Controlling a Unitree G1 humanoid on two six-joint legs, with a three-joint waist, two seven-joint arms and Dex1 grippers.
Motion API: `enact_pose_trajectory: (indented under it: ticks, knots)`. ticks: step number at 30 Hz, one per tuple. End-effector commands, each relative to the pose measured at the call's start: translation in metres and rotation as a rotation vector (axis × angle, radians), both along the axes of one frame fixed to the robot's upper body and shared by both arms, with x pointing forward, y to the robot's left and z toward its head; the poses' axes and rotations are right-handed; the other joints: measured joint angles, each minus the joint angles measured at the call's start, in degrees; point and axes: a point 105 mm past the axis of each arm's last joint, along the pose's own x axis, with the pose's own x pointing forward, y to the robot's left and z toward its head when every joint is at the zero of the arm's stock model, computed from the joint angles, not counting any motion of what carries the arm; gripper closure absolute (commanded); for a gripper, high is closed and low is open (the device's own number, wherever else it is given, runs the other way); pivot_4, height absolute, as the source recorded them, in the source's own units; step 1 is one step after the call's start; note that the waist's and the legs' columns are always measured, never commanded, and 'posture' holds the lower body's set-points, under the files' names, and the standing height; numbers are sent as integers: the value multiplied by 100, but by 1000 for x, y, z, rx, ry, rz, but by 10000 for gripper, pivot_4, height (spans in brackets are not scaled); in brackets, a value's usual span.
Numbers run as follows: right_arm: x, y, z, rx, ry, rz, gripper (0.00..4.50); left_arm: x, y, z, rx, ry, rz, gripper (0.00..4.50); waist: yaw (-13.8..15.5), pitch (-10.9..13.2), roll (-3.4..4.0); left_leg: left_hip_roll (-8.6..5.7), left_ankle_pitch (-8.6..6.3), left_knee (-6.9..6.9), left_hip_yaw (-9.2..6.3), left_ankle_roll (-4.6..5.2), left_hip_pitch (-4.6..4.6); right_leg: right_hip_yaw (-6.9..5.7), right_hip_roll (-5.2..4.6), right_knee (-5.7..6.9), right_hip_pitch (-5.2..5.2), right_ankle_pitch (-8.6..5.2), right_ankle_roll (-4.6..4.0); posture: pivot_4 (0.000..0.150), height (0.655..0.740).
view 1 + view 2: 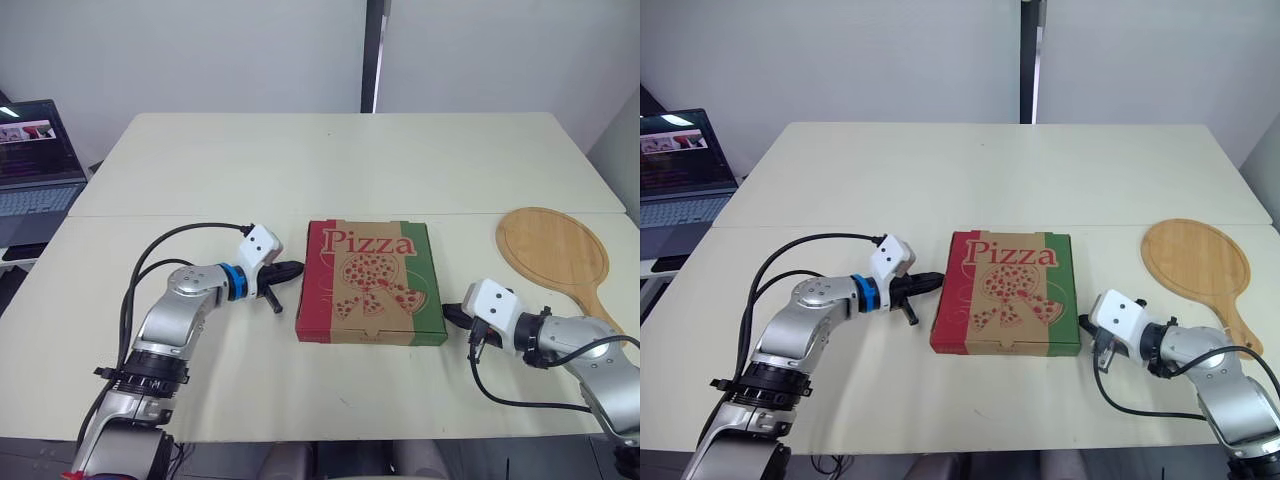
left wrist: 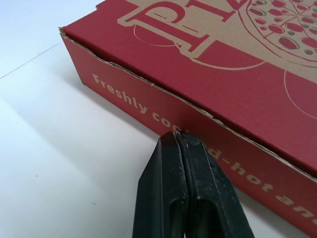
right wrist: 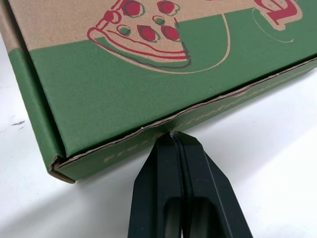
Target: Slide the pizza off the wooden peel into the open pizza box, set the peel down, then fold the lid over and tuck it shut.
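Note:
The pizza box lies closed on the table, lid down, printed "Pizza" in red with a green right side. My left gripper is shut, its tips against the box's red left wall. On the other side my right gripper is shut too, its tips at the seam of the green right wall near the front corner. The wooden peel lies bare and flat on the table to the right of the box, handle toward the front.
An open laptop stands on a side table at the far left. A seam runs across the pale tabletop behind the box. Black cables loop from both wrists.

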Motion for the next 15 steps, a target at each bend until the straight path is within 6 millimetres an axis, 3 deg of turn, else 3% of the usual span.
enact_pose_trajectory:
  ticks: [1,4,8,11,15]
  knots:
    - [-1,-17,27,5,-79,-39,44478,-7,27,21,33,-72,17,45000,-6,0,0,0,0,-2,0,0,1,1,0,0,-1,0,0,1500,7400]
    - [-4,-47,42,22,-113,-132,44478,-23,62,27,94,-81,58,45000,-15,0,1,4,0,-7,1,0,-1,1,0,-2,-6,0,0,1500,7400]
    - [-18,-93,46,-32,-110,-229,44478,-45,105,21,184,-58,169,45000,25,0,3,2,-2,-8,2,2,7,2,-1,-6,8,0,0,1500,7400]
    - [-27,-122,50,-55,-110,-286,44478,-60,129,16,216,-56,244,45000,64,2,3,1,-10,-10,8,16,13,3,-3,-10,16,0,0,1500,7400]
    - [-34,-156,52,-73,-95,-364,44478,-77,146,7,202,-20,323,45000,81,3,2,4,-14,-10,12,24,19,2,-3,-9,20,-1,0,1500,7400]
